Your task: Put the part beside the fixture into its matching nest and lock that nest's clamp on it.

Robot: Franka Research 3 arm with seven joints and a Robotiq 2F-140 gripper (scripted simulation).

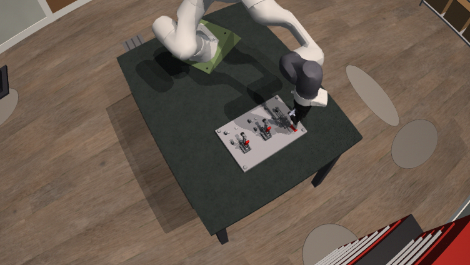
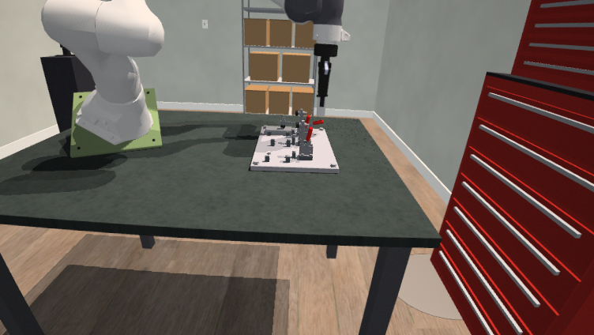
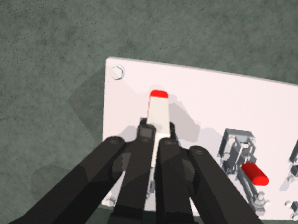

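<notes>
My gripper is shut with nothing between its fingers. Its pale fingertips are above the far nest's clamp, over its red handle. That handle leans outward, only slightly above level. A grey block, seemingly the part, lies in the far nest; the clamp's bar reaches over it and looks about level. Whether the handle rests on its stop, and how exactly the part sits, cannot be told; the fingers hide much of this clamp in the wrist view.
The pale fixture plate also carries a middle clamp and a near clamp. Their red handles stand steeply, and their bars are raised. The middle clamp is beside my fingers.
</notes>
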